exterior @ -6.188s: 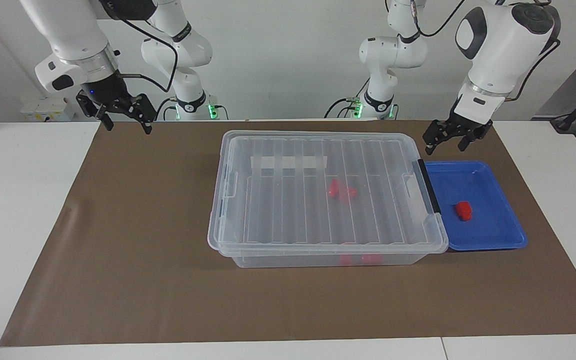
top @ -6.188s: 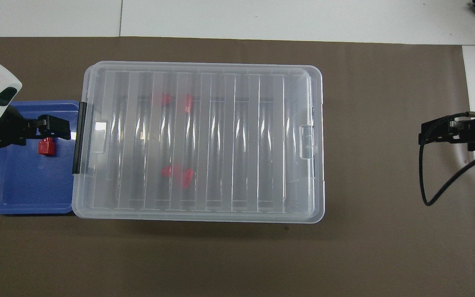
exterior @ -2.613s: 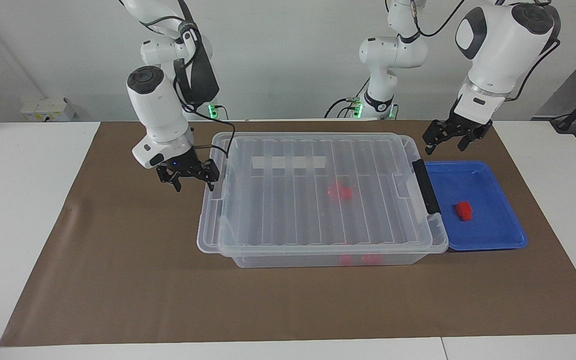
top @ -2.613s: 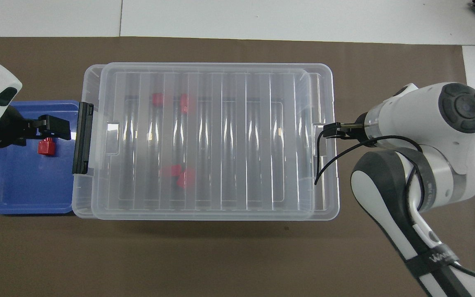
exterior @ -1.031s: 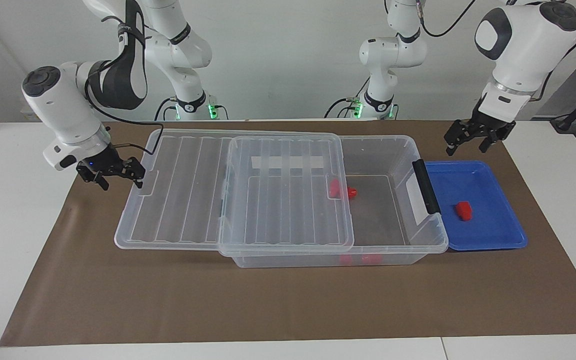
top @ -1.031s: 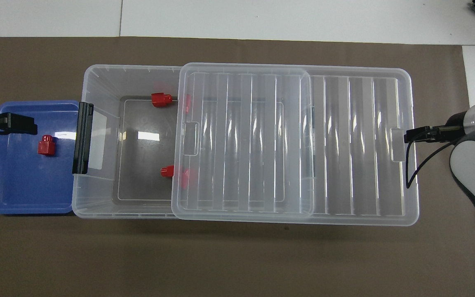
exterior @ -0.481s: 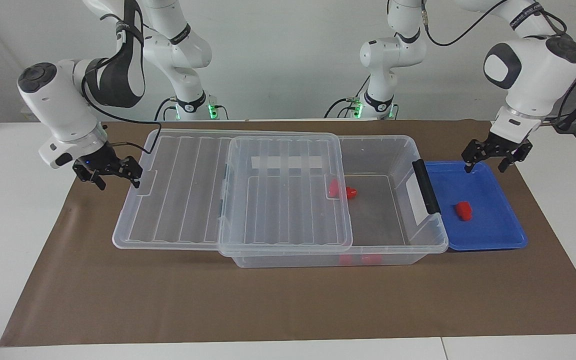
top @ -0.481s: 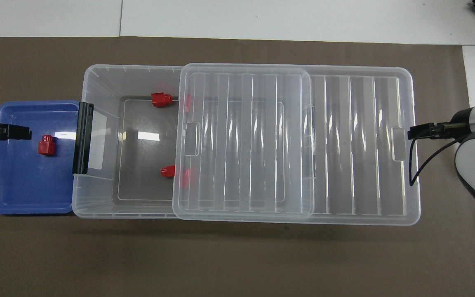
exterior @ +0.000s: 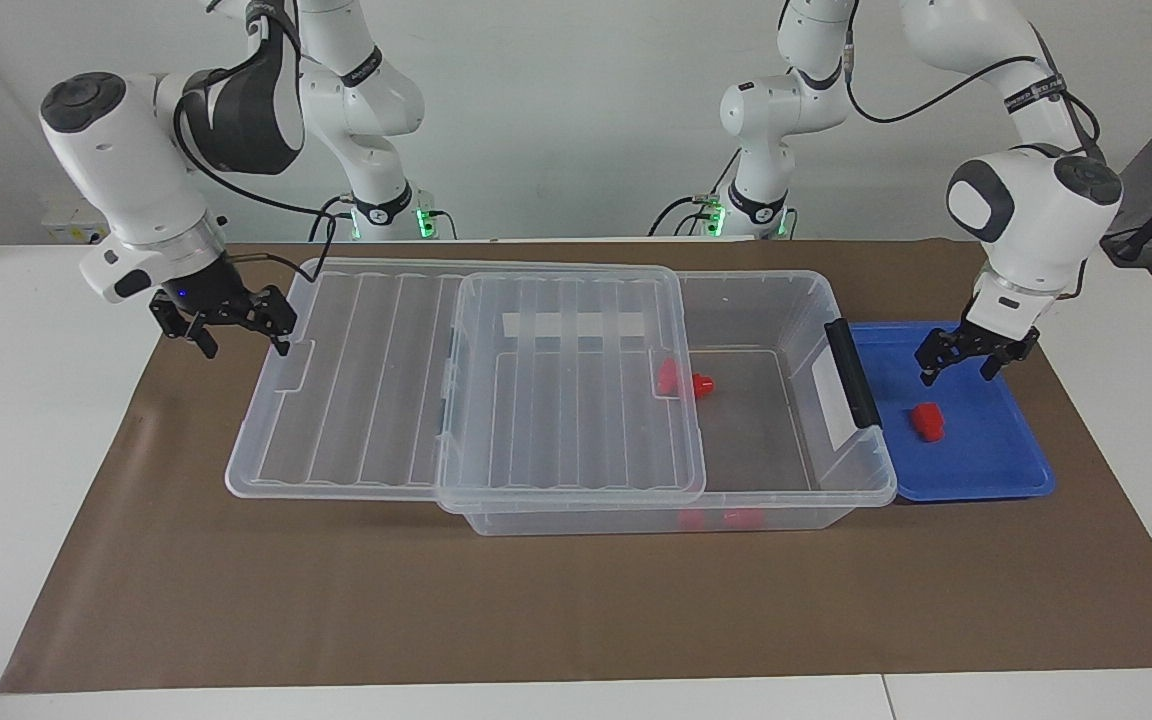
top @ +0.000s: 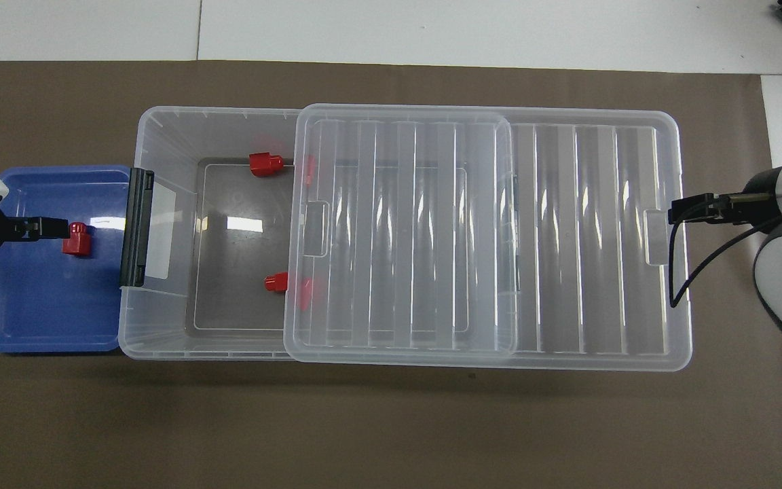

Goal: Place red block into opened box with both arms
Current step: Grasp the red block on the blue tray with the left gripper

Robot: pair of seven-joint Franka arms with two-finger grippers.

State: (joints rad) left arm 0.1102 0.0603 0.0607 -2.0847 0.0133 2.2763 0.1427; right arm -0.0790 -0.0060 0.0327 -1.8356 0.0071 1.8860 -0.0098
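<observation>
A big clear box [exterior: 786, 420] is sitting in the middle of a brown mat [exterior: 336, 600] on the white table [exterior: 26, 420]. Its see-through lid [exterior: 376, 380] with long ribs is lying slid halfway off, toward the right arm's end of the table, so the part of the box near its black handle [exterior: 851, 372] is standing open. Some small red pieces [exterior: 684, 380] are lying inside the box on its floor. A flat blue tray [exterior: 986, 470] is sitting just beside the handle end of the box, toward the left arm's end of the table. The red block [exterior: 927, 421] is lying in the blue tray, not in the box. The left gripper [exterior: 962, 362] is hanging low over the tray, just above the red block and a bit farther from the robots than it, with its two fingers spread apart and holding nothing. The right gripper [exterior: 241, 337] is hanging just beside the end edge of the slid lid, over the brown mat, and its fingers are spread apart too, with nothing between them.
</observation>
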